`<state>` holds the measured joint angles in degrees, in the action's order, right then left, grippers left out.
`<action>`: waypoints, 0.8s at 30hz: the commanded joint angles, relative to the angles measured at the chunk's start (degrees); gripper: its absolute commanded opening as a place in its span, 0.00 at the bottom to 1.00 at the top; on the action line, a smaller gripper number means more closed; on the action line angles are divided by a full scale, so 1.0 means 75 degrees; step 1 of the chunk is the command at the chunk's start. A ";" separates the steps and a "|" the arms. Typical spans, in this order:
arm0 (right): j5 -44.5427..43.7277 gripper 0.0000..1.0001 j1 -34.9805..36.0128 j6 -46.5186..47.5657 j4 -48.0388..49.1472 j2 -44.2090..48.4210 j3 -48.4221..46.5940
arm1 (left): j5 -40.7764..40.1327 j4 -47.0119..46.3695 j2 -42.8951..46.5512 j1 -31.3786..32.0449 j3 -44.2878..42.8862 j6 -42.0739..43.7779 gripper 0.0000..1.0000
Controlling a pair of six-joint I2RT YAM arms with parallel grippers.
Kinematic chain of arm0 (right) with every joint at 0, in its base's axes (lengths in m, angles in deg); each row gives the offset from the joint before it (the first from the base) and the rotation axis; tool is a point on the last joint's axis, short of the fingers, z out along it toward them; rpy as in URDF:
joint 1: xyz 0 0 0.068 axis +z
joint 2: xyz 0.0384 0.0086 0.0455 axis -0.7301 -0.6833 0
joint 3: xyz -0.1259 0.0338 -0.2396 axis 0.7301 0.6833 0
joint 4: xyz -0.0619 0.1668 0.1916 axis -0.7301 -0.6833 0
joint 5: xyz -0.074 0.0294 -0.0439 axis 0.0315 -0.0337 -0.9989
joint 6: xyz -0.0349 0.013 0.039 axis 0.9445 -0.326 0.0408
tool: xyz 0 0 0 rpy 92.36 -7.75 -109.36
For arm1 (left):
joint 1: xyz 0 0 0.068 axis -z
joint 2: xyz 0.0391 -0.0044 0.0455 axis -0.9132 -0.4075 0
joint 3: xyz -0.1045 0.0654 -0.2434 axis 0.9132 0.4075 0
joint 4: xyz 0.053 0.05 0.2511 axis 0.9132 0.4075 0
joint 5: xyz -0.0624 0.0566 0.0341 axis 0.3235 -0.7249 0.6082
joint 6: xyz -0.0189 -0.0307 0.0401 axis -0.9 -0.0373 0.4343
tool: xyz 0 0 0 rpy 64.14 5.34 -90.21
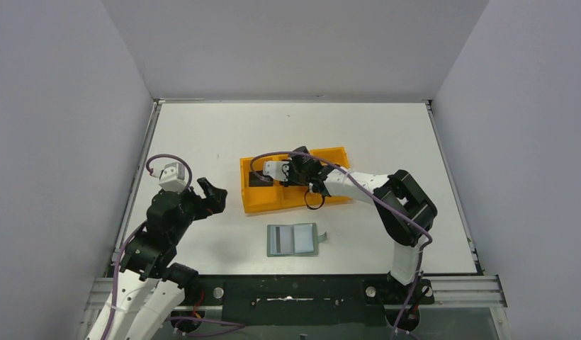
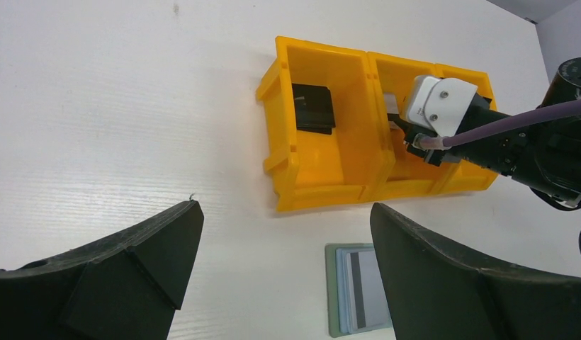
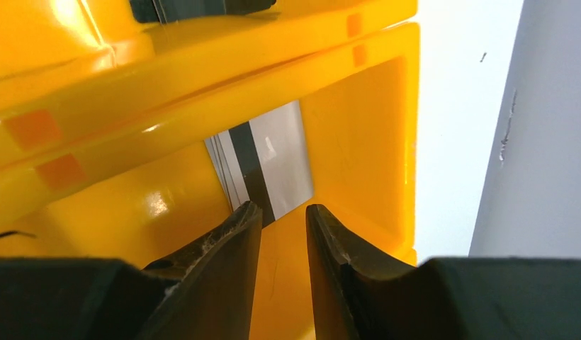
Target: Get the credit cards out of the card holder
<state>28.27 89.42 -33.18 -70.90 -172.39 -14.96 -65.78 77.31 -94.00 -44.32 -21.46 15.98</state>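
Note:
The card holder (image 1: 293, 239) lies open on the table in front of the orange tray (image 1: 330, 154), pale blue inside up. A grey card with a dark stripe (image 1: 277, 239) sits in its left pocket, also in the left wrist view (image 2: 362, 287). A black card (image 2: 314, 108) lies in the tray's left compartment. My right gripper (image 3: 282, 207) is inside the middle compartment, jaws slightly apart and empty, tips just short of a silvery grey striped card (image 3: 270, 159) leaning on the wall. My left gripper (image 2: 285, 209) is wide open and empty, left of the tray. No tan-brown card shows.
The orange tray (image 2: 323, 191) has three compartments side by side. My right arm (image 1: 397, 205) reaches over the table's right half to the tray. The wallet's small tab (image 1: 322, 236) sticks out on its right edge. Grey walls stand on both sides.

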 commanded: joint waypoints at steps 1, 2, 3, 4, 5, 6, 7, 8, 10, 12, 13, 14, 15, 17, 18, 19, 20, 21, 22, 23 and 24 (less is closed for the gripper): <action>-0.0357 0.31 0.0157 -0.0255 0.0648 0.0531 0.0057 | 0.0074 -0.0290 -0.0069 -0.0048 -0.0032 0.0074 0.90; -0.0573 0.31 0.0202 -0.0290 0.0667 0.0546 0.0040 | 0.0072 -0.0282 -0.0080 -0.0048 -0.0030 0.0070 0.90; -0.0725 0.31 0.0259 -0.0391 0.0708 0.0595 0.0032 | 0.0063 -0.0281 -0.0079 -0.0048 -0.0032 0.0064 0.90; -0.0774 0.31 0.0289 -0.0634 0.0797 0.0708 0.0031 | 0.0075 -0.0273 -0.0082 -0.0048 -0.0033 0.0058 0.90; -0.0785 0.32 0.0294 -0.0978 0.0915 0.0876 0.0054 | 0.0072 -0.0277 -0.0079 -0.0048 -0.0033 0.0058 0.90; -0.0795 0.32 0.0301 -0.1531 0.1060 0.1115 0.0098 | 0.0079 -0.0280 -0.0071 -0.0048 -0.0030 0.0058 0.90; -0.0815 0.32 0.0302 -0.2181 0.1108 0.1362 0.0155 | 0.0087 -0.0281 -0.0070 -0.0048 -0.0032 0.0058 0.90; -0.0876 0.33 0.0341 -0.2853 0.1109 0.1677 0.0215 | 0.0088 -0.0281 -0.0061 -0.0048 -0.0033 0.0061 0.90; -0.1188 0.35 0.0566 -0.4590 0.1014 0.2310 0.0423 | 0.0088 -0.0284 -0.0050 -0.0048 -0.0029 0.0050 0.90; -0.1470 0.38 0.0862 -0.6437 0.0644 0.2890 0.0575 | 0.0103 -0.0281 -0.0047 -0.0048 -0.0030 0.0052 0.90; -0.1593 0.40 0.1050 -0.7296 0.0388 0.3125 0.0652 | 0.0117 -0.0291 -0.0056 -0.0048 -0.0032 0.0047 0.90; -0.1712 0.42 0.1217 -0.8271 0.0161 0.3329 0.0751 | 0.0132 -0.0301 -0.0077 -0.0048 -0.0033 0.0052 0.90; -0.1757 0.42 0.1341 -0.9194 -0.0136 0.3462 0.0858 | 0.0144 -0.0310 -0.0092 -0.0048 -0.0033 0.0055 0.90; -0.1254 0.42 0.1454 -1.0804 -0.0628 0.3644 0.1103 | 0.0170 -0.0304 -0.0156 -0.0047 -0.0041 0.0058 0.90; -0.1195 0.40 0.1572 -1.1425 -0.0756 0.3719 0.1306 | 0.0179 -0.0304 -0.0182 -0.0048 -0.0043 0.0058 0.91; -0.1366 0.39 0.1753 -1.2069 -0.0838 0.3816 0.1535 | 0.0185 -0.0310 -0.0194 -0.0048 -0.0041 0.0058 0.91; -0.1566 0.39 0.1920 -1.2592 -0.0880 0.3912 0.1817 | 0.0185 -0.0305 -0.0204 -0.0042 -0.0044 0.0058 0.91; -0.1757 0.39 0.2076 -1.3164 -0.0908 0.4049 0.2069 | 0.0186 -0.0304 -0.0220 -0.0048 -0.0044 0.0058 0.91; -0.1830 0.39 0.2202 -1.3809 -0.0851 0.4130 0.2357 | 0.0191 -0.0304 -0.0228 -0.0058 -0.0036 0.0058 0.90; -0.1776 0.39 0.2316 -1.4187 -0.0679 0.4184 0.2634 | 0.0186 -0.0304 -0.0235 -0.0059 -0.0042 0.0058 0.91; -0.1666 0.39 0.2424 -1.4514 -0.0479 0.4201 0.2860 | 0.0196 -0.0304 -0.0248 -0.0059 -0.0044 0.0058 0.91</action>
<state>17.82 104.72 -118.44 -73.22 -142.12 -0.16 -65.12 77.29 -95.64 -44.32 -21.44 15.95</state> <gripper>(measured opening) 0.393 0.904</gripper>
